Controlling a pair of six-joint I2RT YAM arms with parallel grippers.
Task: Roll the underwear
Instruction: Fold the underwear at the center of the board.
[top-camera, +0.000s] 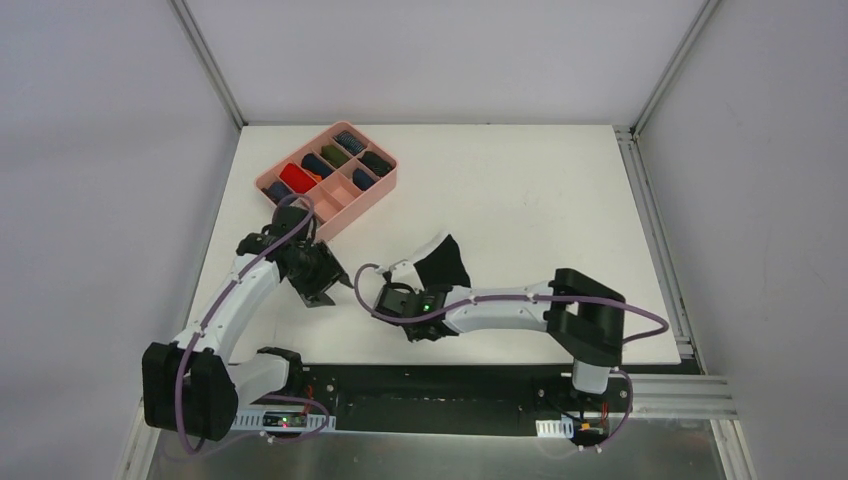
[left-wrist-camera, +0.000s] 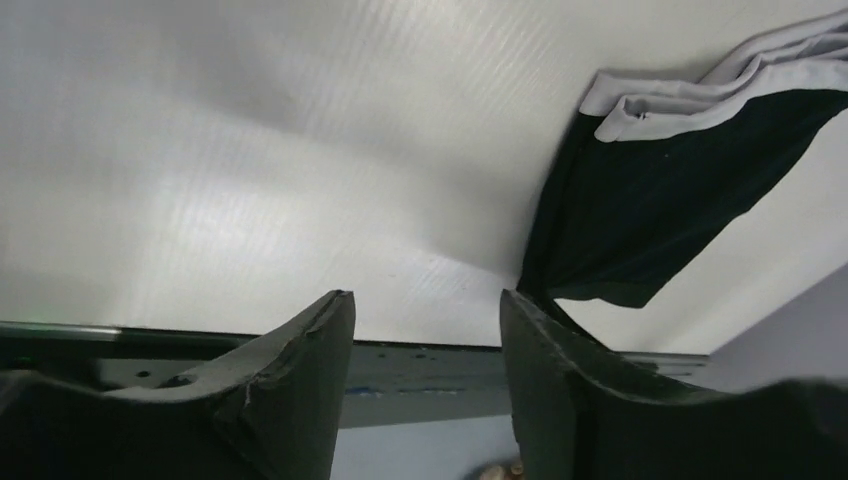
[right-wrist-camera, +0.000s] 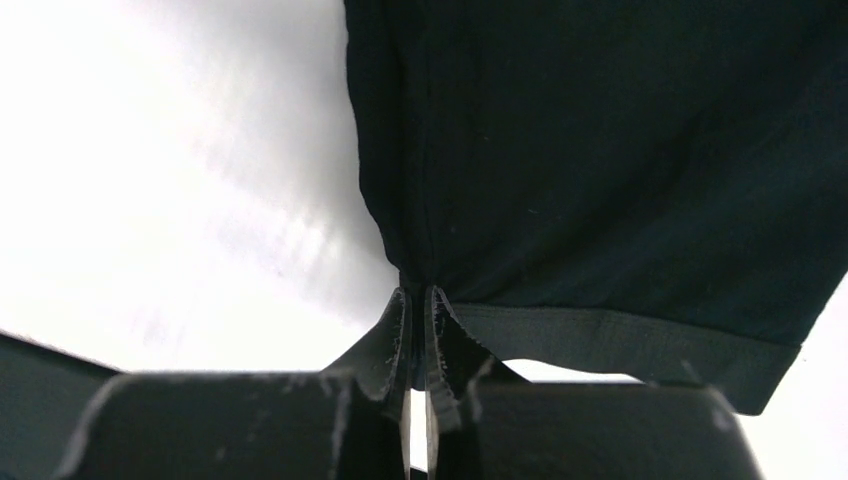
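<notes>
right gripper (right-wrist-camera: 418, 300) is clamped on the black underwear (top-camera: 443, 264): fingers pressed together with a pinch of the cloth's edge between the tips, right at a vertical seam. In the right wrist view a hemmed band runs off to the right from the pinch. left gripper (left-wrist-camera: 425, 305) is spread apart with nothing between the fingers, only bare table (top-camera: 540, 190) under it. The underwear sits around the middle of the table, just beyond the right gripper's tip and to the right of the left gripper, not touching it. The left wrist cam shows it off to the upper right: a black panel with a light folded band along its top edge. Can't tell if the cloth is flat on the table or partly lifted at the pinch. pink tray (top-camera: 350, 200) is at the far left of the table, just beyond the left arm's wrist. Its far compartments hold dark rolls (top-camera: 349, 140) plus a red roll (top-camera: 297, 177), and the near compartments show pink floor.
</notes>
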